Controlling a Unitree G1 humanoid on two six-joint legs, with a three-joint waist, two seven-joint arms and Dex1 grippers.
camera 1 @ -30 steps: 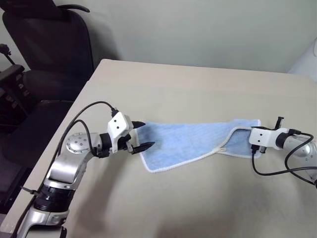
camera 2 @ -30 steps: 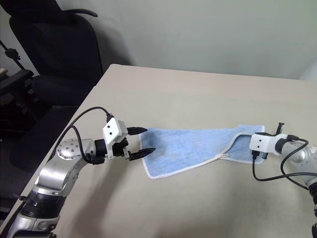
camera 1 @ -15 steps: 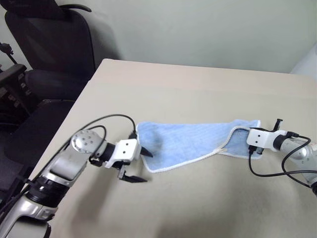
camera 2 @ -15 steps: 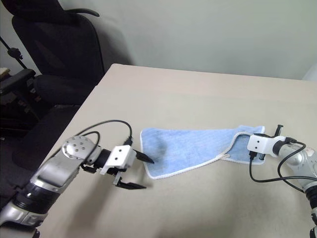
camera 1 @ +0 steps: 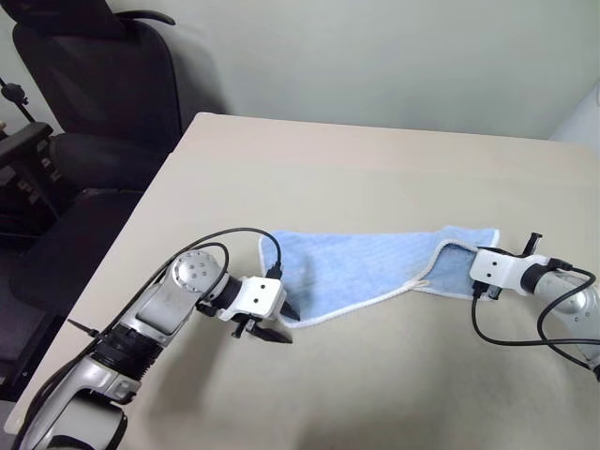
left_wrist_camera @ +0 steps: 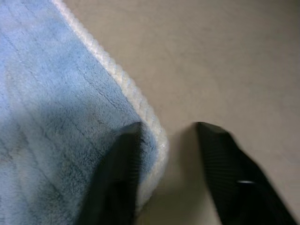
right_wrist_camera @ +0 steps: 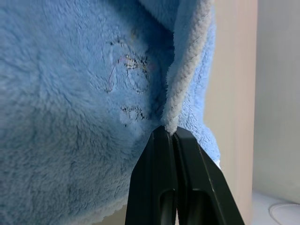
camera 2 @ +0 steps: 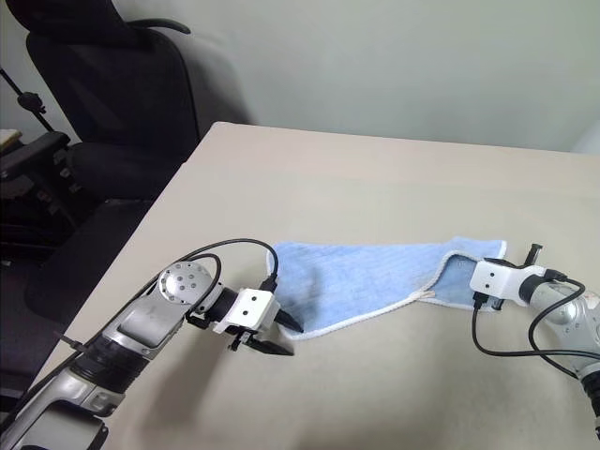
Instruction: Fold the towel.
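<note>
Pinching towel (camera 1: 366, 267) (right gripper (right_wrist_camera: 169, 136)), left gripper (left_wrist_camera: 164, 140) straddling corner

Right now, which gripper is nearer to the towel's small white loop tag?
Right. The right gripper is shut on the towel's folded right end, a short way to the right of the loop tag. The left gripper straddles the towel's opposite near corner, far from the tag.

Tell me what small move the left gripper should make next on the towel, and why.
Probably finish closing the left gripper. In its wrist view one finger lies on the towel and the other on the bare table, with the white-stitched corner edge between them and a gap left. The right gripper is already shut on the towel's far end, so pinching this corner likely comes next.
</note>
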